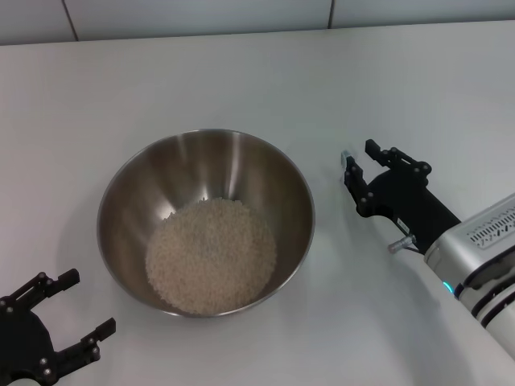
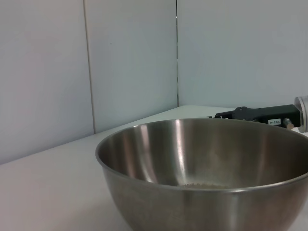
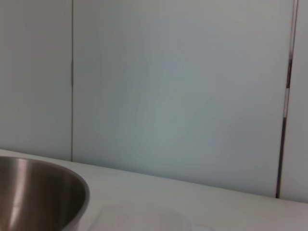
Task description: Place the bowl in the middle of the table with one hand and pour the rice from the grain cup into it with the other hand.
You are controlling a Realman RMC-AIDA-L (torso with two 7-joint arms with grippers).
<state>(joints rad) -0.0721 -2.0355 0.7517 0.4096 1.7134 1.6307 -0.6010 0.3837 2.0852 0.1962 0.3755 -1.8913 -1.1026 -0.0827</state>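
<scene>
The left end effector (image 1: 76,312) waits near-left, fingers apart, holding nothing. The bowl (image 1: 129,189) stands mid-tabletop (image 1: 257,80) with the rice (image 1: 211,253) inside. At the right, the right end effector (image 1: 360,161) has its fingers apart.

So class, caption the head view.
Rice covers the bottom of the bowl; left gripper and right gripper open beside it.

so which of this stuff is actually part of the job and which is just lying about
Part of the job:
- bowl, mid-table
- rice, in the bowl
- grain cup, a faint pale shape in the right wrist view
- table
- left hand, open, near the bowl
- right hand, beside the bowl

Just lying about:
- nothing loose; only the tiled wall behind
</scene>
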